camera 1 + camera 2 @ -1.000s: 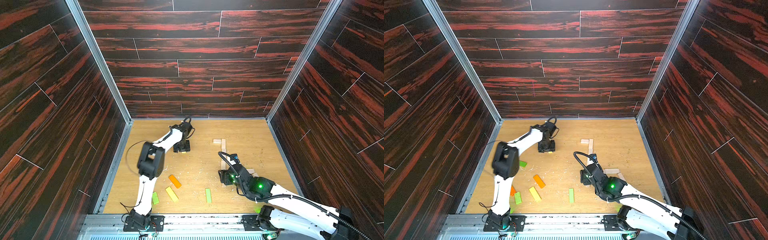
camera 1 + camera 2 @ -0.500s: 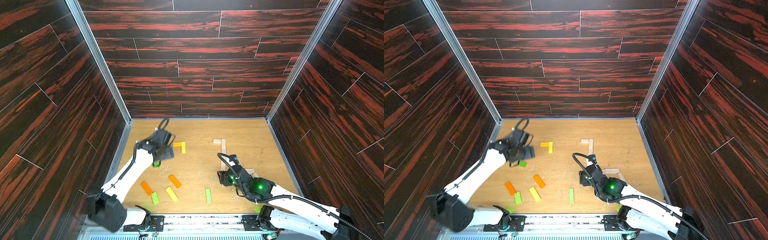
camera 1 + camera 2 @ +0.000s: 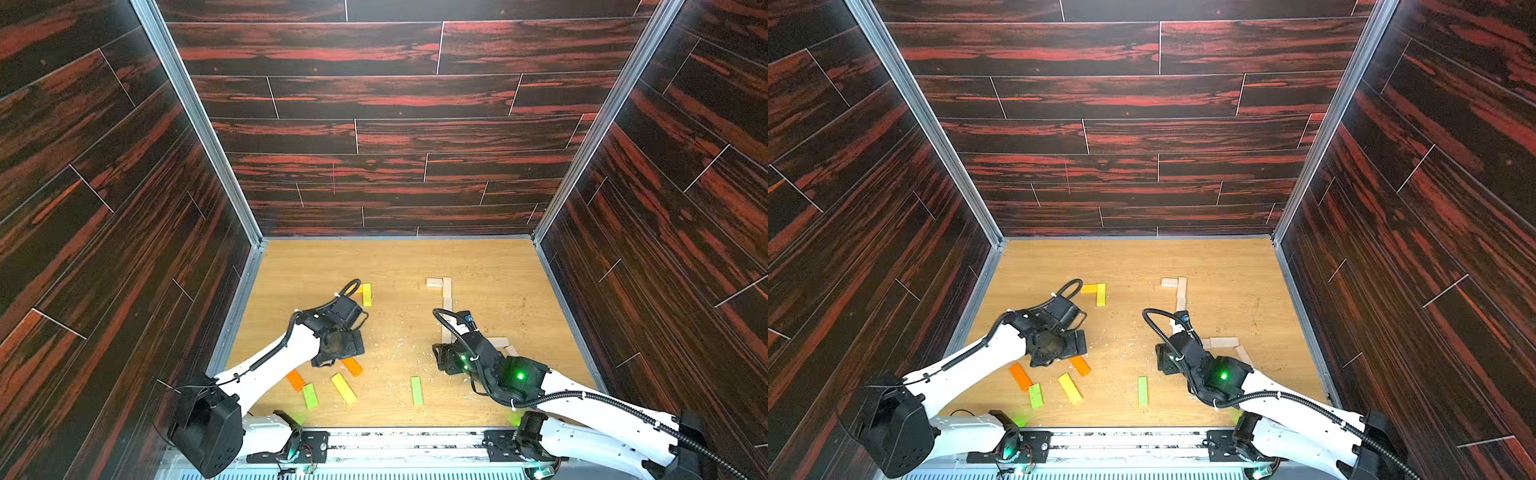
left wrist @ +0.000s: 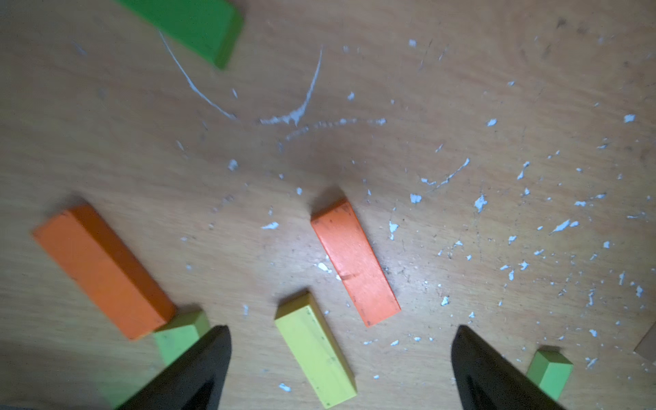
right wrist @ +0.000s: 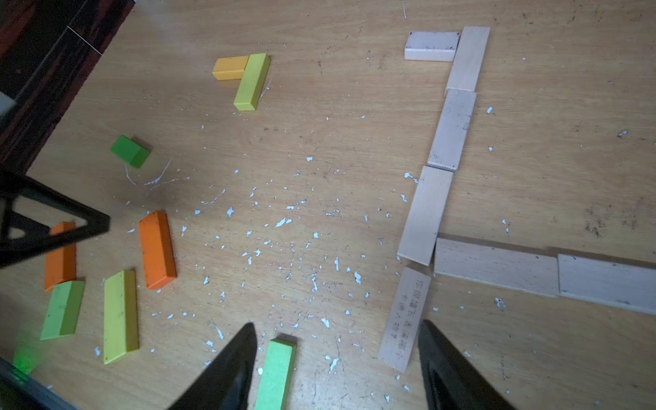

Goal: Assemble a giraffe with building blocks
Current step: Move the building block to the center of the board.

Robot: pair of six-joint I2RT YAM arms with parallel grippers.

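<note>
Plain building blocks lie flat in a line [image 5: 451,129] with a head piece [image 5: 431,46] and several body pieces [image 5: 495,266]; they show in both top views [image 3: 446,286] [image 3: 1181,287]. A yellow block [image 3: 366,294] and a golden one [image 3: 1089,289] form an L. My left gripper [image 4: 340,339] [image 3: 338,357] hangs open and empty over loose coloured blocks: an orange one [image 4: 355,262], a yellow one [image 4: 316,348], another orange one [image 4: 101,269]. My right gripper [image 5: 337,330] [image 3: 446,361] is open and empty, between a green block [image 5: 277,372] and a printed plain block [image 5: 404,317].
A dark green block [image 5: 130,151] lies by the left wall. Light green blocks [image 3: 310,395] [image 3: 416,390] lie near the front edge. White chips litter the wooden floor [image 3: 395,266]. Dark panelled walls enclose three sides.
My left arm swung back from the far yellow pair to the near coloured blocks, and its jaws opened wide. The yellow pair stays on the floor. The right arm has not moved.
</note>
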